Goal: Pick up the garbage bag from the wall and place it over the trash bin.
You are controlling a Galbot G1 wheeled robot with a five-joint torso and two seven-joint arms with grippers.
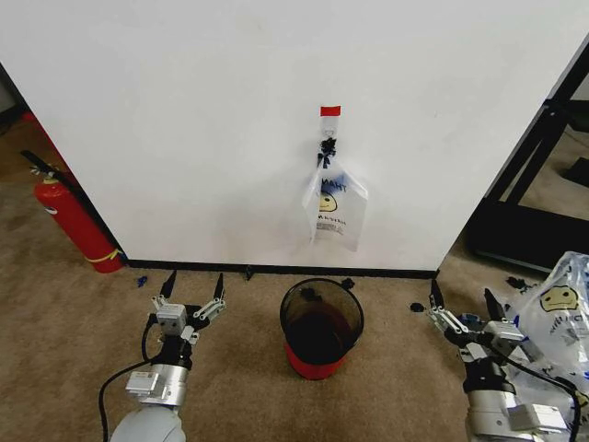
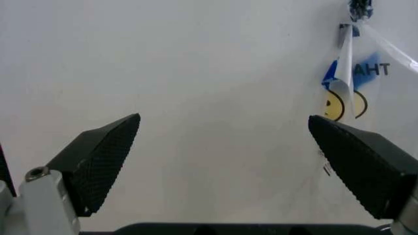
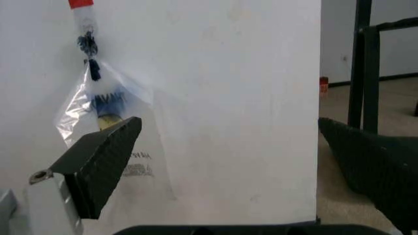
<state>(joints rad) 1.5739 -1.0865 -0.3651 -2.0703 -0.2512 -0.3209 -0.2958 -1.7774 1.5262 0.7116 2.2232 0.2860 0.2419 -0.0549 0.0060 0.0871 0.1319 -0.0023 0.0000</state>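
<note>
While crinkled clear garbage bag [image 1: 334, 207] hangs above round mesh trash bin [image 1: 321, 329], both end effectors gape wide.

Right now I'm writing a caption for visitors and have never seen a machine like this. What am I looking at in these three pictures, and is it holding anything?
This is a wheeled robot with two arms, each ending in a two-fingered claw. The wide picture comes from a camera on its head, looking down at carpet and a white wall. A clear garbage bag with a yellow smiley face hangs from a hook there, under a red tape tag. Below it stands a black mesh trash bin with a red base. The left claw and right claw hover low on either side of the bin, both open and empty. The other two pictures come from cameras on the wrists, looking out between each claw's dark fingers toward the bag. A red fire extinguisher stands at the wall's left end.
</note>
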